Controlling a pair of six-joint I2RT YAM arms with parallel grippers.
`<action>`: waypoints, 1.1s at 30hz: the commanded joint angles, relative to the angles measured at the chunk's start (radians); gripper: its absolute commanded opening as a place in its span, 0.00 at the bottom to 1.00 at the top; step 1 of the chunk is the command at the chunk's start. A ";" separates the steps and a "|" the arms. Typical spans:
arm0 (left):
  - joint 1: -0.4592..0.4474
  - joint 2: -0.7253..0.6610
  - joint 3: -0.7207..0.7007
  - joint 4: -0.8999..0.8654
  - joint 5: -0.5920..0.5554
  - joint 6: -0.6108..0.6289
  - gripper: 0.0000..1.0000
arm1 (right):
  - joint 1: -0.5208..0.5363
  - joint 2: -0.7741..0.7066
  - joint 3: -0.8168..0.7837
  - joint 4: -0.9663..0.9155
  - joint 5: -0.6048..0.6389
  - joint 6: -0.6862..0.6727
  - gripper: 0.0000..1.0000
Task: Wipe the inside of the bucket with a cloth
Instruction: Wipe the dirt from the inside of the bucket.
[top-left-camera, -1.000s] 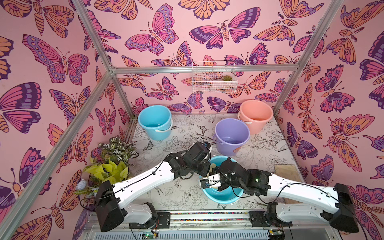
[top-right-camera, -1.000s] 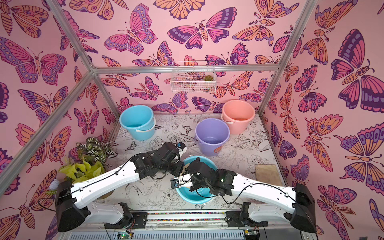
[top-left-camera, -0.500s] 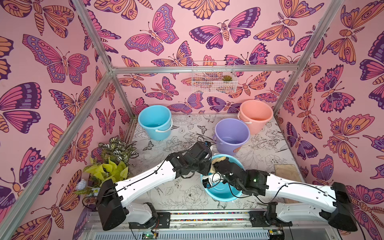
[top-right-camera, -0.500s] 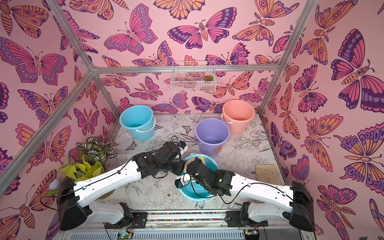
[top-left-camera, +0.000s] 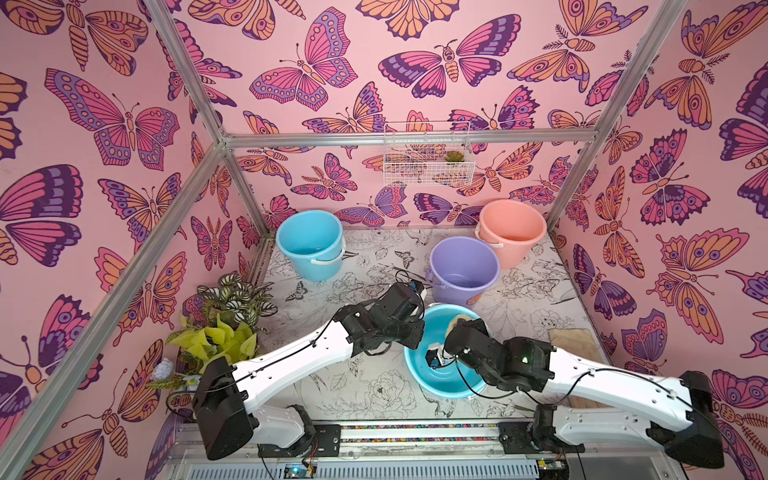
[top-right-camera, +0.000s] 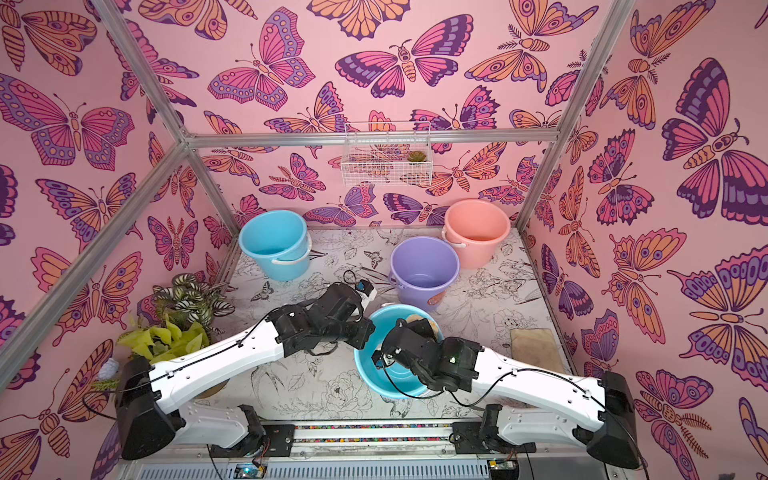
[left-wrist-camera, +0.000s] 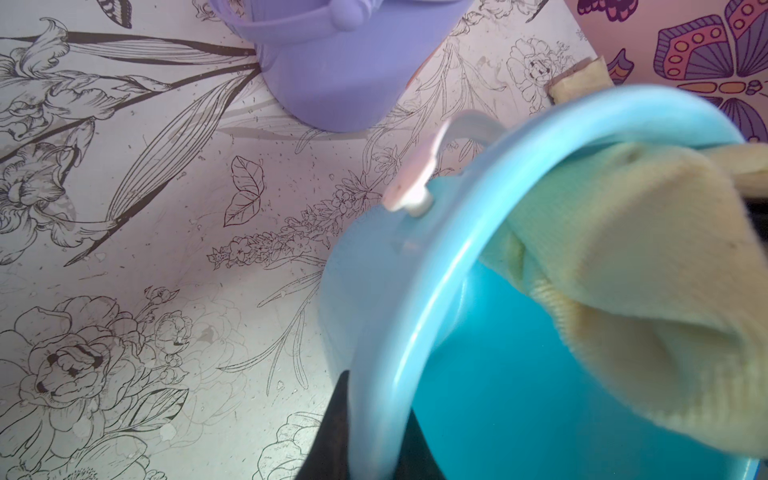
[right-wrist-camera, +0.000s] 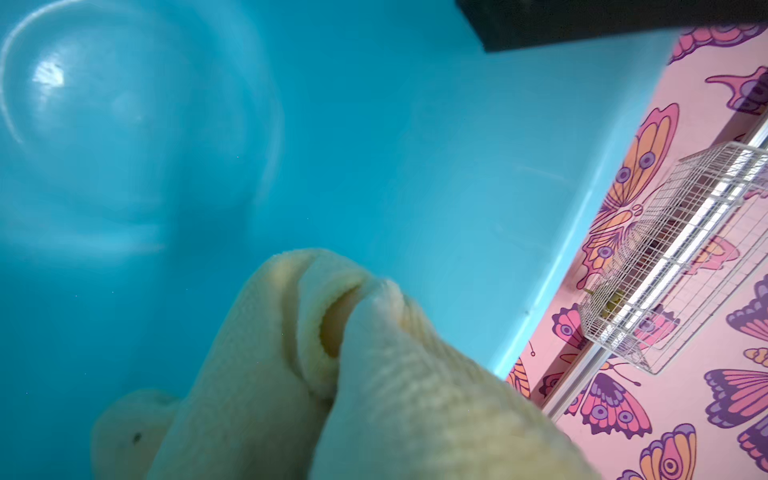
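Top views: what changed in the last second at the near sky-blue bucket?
The right gripper, shut on the pale-yellow towel cloth, swept it along the inner wall to the right and toward the far side. The left gripper stayed clamped on the rim of the sky-blue round plastic bucket, which barely shifted.

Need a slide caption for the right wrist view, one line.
Pale-yellow cloth bunched against the inner wall of the sky-blue bucket, with the wire basket on the butterfly wall beyond its rim.
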 joint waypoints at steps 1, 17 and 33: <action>-0.004 -0.009 0.007 -0.041 -0.004 0.007 0.00 | 0.010 -0.011 0.074 -0.313 -0.007 0.203 0.00; -0.002 0.003 0.016 -0.050 -0.001 0.001 0.00 | 0.024 0.049 0.203 -0.450 -0.828 0.521 0.00; 0.002 -0.001 0.018 -0.054 -0.006 -0.017 0.00 | 0.023 0.049 0.001 0.432 -0.737 0.785 0.00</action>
